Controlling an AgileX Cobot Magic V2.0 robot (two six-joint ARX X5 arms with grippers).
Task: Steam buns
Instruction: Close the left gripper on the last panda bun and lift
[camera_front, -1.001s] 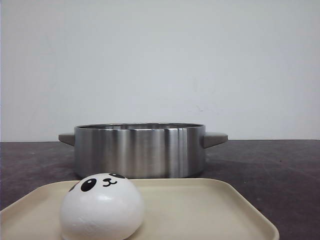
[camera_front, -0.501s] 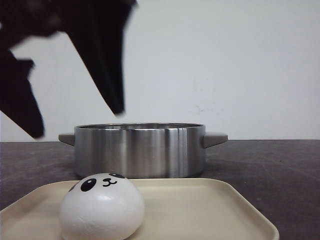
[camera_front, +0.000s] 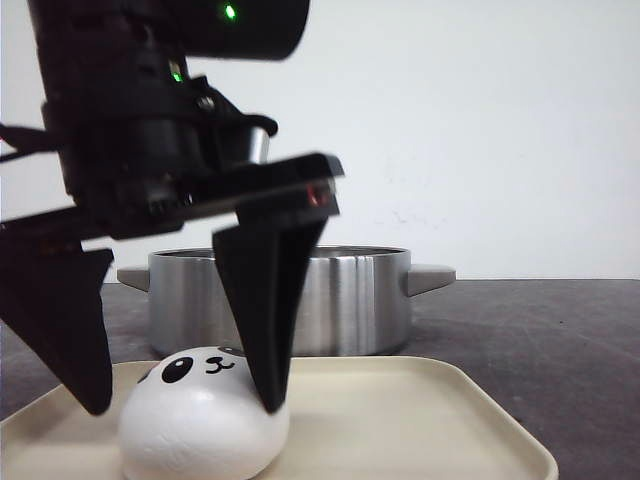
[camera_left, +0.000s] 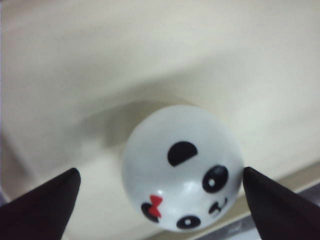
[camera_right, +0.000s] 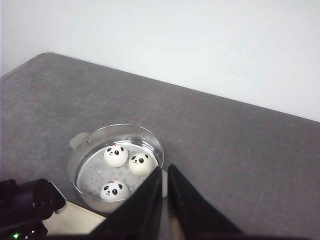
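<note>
on the surface (camera_front: 560, 320), a steel pot (camera_front: 280, 300) holds three buns (camera_right: 116, 155); a fourth bun (camera_front: 204, 425) sits on the tray (camera_front: 420, 420) before the pot. the left tool (camera_front: 175, 405), spread wide, straddles it from above; the right tool (camera_right: 163, 172) hangs narrow, farther off.

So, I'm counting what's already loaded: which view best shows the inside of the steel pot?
The right wrist view: it looks down into the round stainless steel pot, showing three white panda buns inside. The front view shows only its outer wall; the left wrist view misses it entirely.
</note>
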